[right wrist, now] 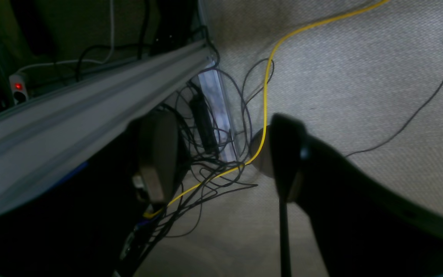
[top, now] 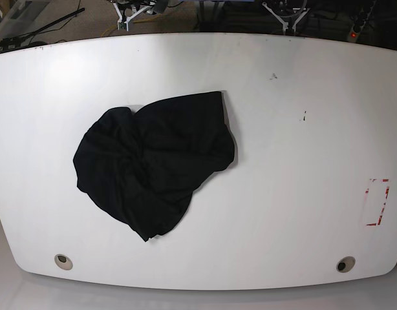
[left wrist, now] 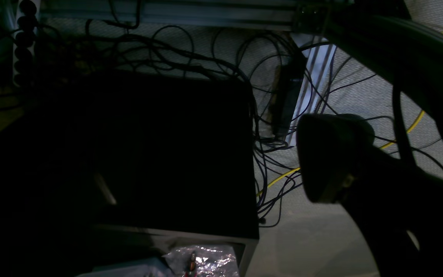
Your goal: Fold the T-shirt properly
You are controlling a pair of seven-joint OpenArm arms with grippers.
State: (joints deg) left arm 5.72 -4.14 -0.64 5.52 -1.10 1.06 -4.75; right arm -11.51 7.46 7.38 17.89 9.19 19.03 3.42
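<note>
The white table [top: 302, 161] carries little apart from the cloth: a red dashed rectangle [top: 377, 202] marked near its right edge, a few small dark specks [top: 305, 117] right of centre, and two round holes at the near edge, one on the left [top: 63, 261] and one on the right [top: 344, 264]. Nothing on the tabletop lies against the garment or blocks the way to it from any side. No arm shows in the base view.

The T-shirt [top: 153, 165] lies bunched on the left half of the table, a crumpled black heap with creases gathering toward its middle. Its long axis runs on a diagonal, from a squarer corner at the far right of the heap down to a pointed tip at the near side. Sleeves and neck I cannot tell apart in the folds.

Both wrist cameras look off the table at a grey carpeted floor [right wrist: 340, 77]. A yellow cable [right wrist: 265, 77] winds through a tangle of black wires [left wrist: 267, 115], beside an aluminium frame rail [right wrist: 90, 100]. In the left wrist view a large dark box [left wrist: 148, 154] fills the middle.

The left gripper [left wrist: 244, 161] shows only one finger [left wrist: 329, 157], so its jaws stand very wide with nothing between them. The right gripper [right wrist: 221, 157] has both fingers in sight, spread well apart and empty.
</note>
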